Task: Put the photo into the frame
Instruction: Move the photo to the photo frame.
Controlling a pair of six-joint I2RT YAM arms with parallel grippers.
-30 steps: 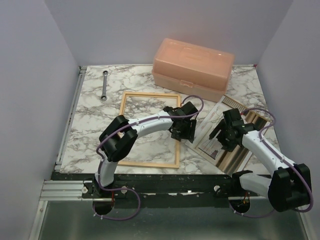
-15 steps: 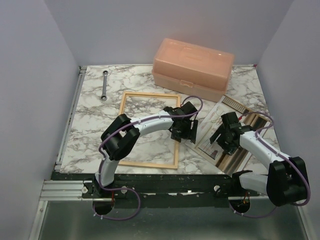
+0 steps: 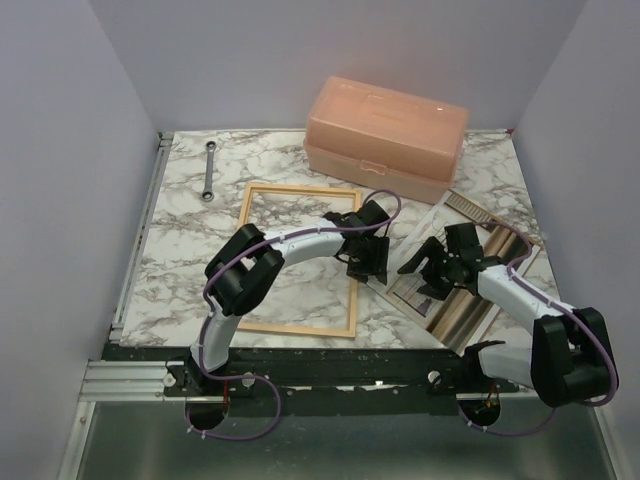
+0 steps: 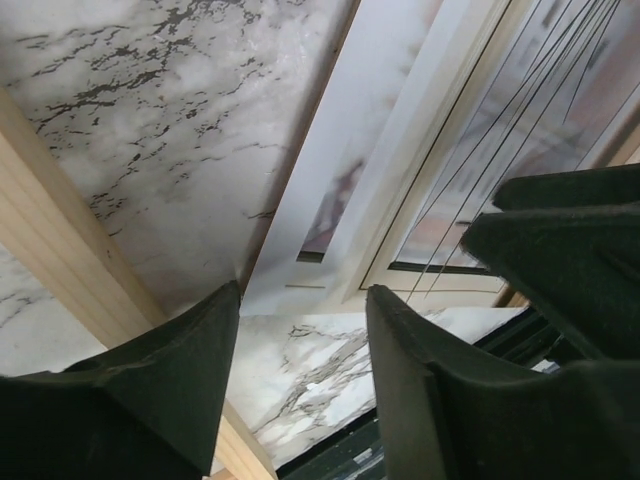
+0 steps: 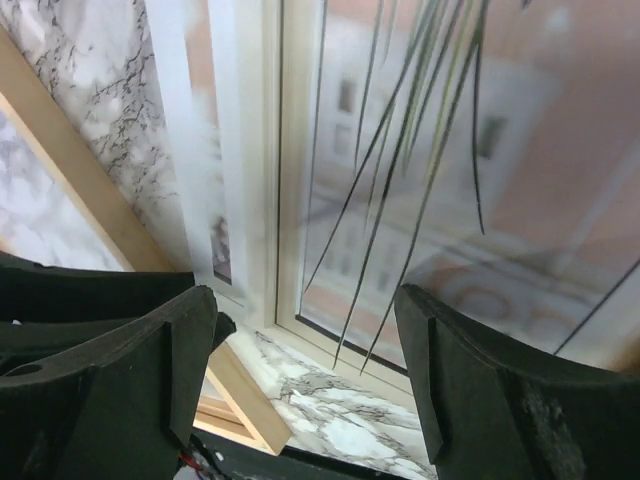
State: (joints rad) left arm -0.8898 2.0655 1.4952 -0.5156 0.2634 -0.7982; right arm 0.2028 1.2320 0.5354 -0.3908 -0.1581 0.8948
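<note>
Top external view, nearest first: light-wood frame (image 3: 300,328) flat on marble table (image 3: 180,230), left of centre. Left gripper (image 3: 365,262) down at its right rail, fingers parted, gripping nothing. Right gripper (image 3: 425,278) low over photo (image 3: 405,292), jaws wide, empty. Photo face up just right of frame, outside it. Farther back, peach box (image 3: 385,135); wrench (image 3: 209,170) far left.

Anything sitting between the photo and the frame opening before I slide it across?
Only the left gripper: it hangs open by the right rail of the frame, just at the left edge of the photo, on the line the photo would cross. Inside the frame only bare marble table shows.
</note>
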